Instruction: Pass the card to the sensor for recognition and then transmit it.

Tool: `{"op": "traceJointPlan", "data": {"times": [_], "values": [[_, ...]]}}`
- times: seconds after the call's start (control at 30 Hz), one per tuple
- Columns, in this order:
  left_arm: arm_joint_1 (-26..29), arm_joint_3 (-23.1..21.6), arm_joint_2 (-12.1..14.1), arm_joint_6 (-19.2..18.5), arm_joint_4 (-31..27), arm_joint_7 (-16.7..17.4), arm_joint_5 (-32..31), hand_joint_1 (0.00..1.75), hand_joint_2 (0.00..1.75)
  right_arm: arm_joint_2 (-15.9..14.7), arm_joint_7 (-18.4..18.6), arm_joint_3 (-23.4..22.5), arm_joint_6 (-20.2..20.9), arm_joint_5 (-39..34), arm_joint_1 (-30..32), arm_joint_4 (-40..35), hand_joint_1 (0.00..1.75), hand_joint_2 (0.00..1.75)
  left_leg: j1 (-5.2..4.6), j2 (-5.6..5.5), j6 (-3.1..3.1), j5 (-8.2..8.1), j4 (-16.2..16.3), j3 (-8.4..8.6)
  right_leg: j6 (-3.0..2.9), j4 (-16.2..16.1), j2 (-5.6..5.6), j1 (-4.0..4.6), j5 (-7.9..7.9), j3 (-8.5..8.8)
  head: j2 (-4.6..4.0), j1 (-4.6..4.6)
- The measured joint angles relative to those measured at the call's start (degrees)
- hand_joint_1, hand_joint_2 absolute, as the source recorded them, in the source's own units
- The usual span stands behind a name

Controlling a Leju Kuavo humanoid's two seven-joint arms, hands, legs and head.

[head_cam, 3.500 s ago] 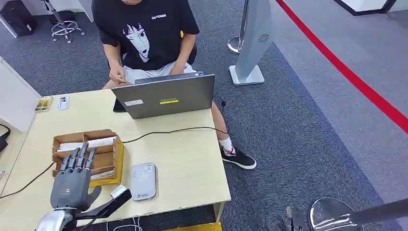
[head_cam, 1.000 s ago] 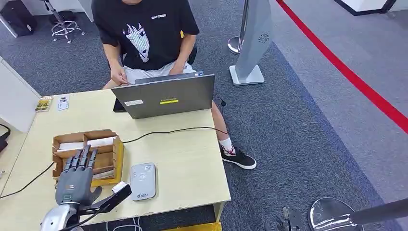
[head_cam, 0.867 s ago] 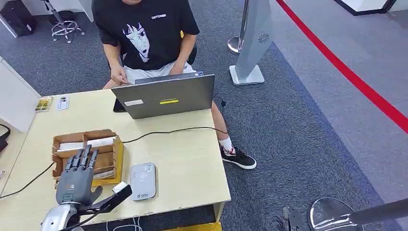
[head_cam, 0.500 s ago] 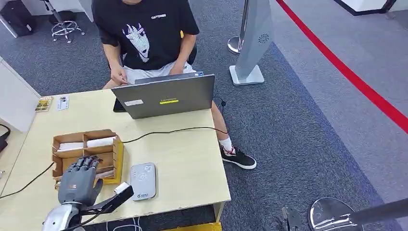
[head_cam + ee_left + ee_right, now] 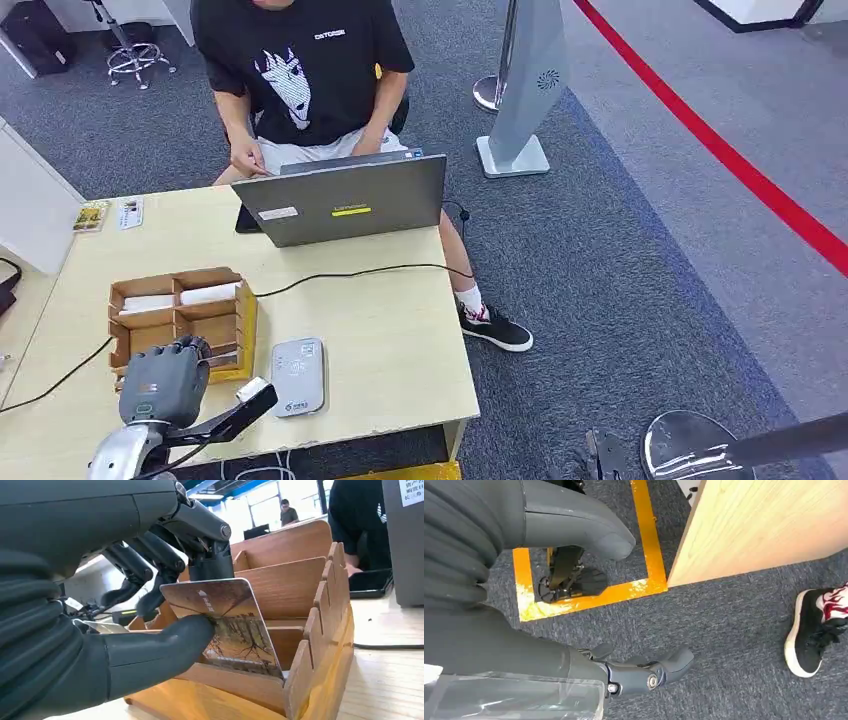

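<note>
One card pinched, not yet out of the box

Step in hand: the pick. Left hand (image 5: pixel 162 385) sits over the near compartment of the wooden box (image 5: pixel 232 325); the left wrist view shows thumb and dark fingers (image 5: pixel 150 567) clamped on the card (image 5: pixel 227 625), thumb pressed on its face. The card stands tilted, its lower edge down behind the box's front wall, so it looks gripped but not lifted clear. Right hand (image 5: pixel 574 630) hangs beside the tabletop (image 5: pixel 380 330) above the carpet, fingers loosely apart, holding nothing.

Next move, my read: lift the card straight up past the divider, then carry it right to the grey sensor (image 5: pixel 298 376), which lies flat just beside the box near the tabletop's front edge. Card face should come down flat over the pad. The thin pinch could slip on the way. After that, hand-off, probably to the person (image 5: pixel 300 70) seated behind the laptop (image 5: pixel 345 205).

Writing: the card has a tree picture and a small white mark, unreadable. Laptop lid carries a yellow sticker and a white label, too small to read. Black T-shirt has a white graphic and a short chest line, illegible. Sensor print is unreadable.
</note>
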Motion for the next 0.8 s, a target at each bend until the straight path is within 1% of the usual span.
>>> {"op": "traceJointPlan", "data": {"times": [0.2,0.4,0.7,0.8], "values": [[-0.04,0.0,0.04,1.36,-0.9,-0.35,1.29,1.75,1.75,0.0,-0.39,0.02,-0.37,-0.18,0.0,0.13,0.0,1.75,0.0,0.0,0.0,0.0,0.0,0.0,0.0,0.0,0.0,0.0,0.0,0.0,0.0,0.0],[-0.94,-0.02,0.04,1.16,-4.09,-1.03,2.04,1.75,1.75,0.02,-0.7,0.17,-0.52,-0.94,-0.05,0.68,0.0,1.75,0.0,0.0,0.02,0.01,0.0,0.0,0.0,0.0,-0.01,0.0,0.0,0.01,0.0,0.0],[-1.19,-0.02,0.07,1.12,-5.53,-1.03,2.08,1.75,1.75,0.0,-0.74,0.2,-0.52,-0.83,-0.06,0.96,0.0,1.75,0.0,0.0,0.02,0.01,0.0,0.01,0.02,0.0,0.01,0.0,0.02,0.0,0.0,0.02],[-1.94,-0.15,0.22,1.03,-6.82,-1.03,2.3,1.75,1.75,0.0,-0.74,0.2,-0.7,-0.81,-0.07,1.01,0.0,1.75,0.0,0.0,0.02,0.02,0.01,0.0,0.03,0.0,-0.01,0.0,0.03,-0.01,0.0,0.02]]}}
